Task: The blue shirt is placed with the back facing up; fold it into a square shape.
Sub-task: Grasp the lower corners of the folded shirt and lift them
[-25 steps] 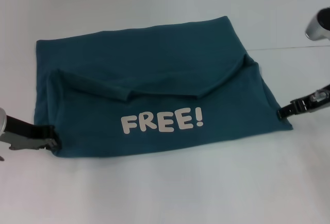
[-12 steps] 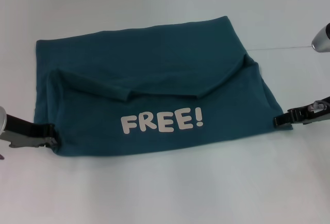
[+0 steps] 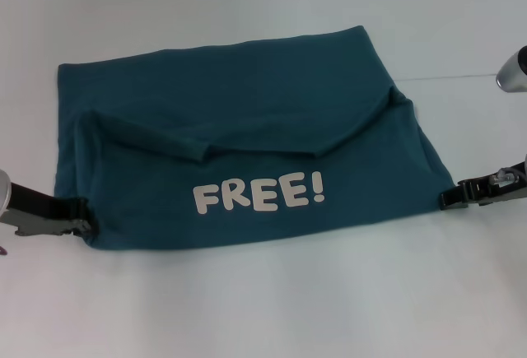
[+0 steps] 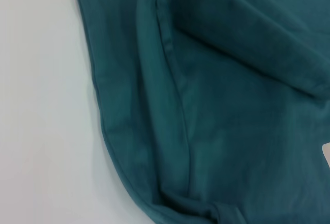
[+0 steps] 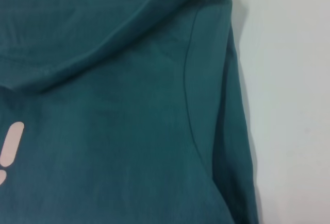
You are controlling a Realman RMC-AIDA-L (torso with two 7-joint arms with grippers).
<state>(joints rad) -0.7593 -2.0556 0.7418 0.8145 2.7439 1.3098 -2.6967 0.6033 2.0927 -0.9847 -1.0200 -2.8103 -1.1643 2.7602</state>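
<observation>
White table (image 3: 263,309), shirt (image 3: 247,103) flat at its middle, near half doubled so the lettering (image 3: 258,194) faces up. Left gripper (image 3: 82,225) at the near left corner, right gripper (image 3: 449,198) at the near right edge; the left closed on the cloth, grip state of the right impossible to tell. Best handled, probably, with both corners pinched firmly, raised level and together, cloth taut, edges matched before any release.

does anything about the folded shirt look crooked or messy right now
Yes. The blue shirt is not square: its outline is a slanted trapezoid, and the folded-up flap with the FREE! lettering has a sagging, uneven upper edge with a dip near the middle. The left gripper and right gripper sit at its near corners.
</observation>
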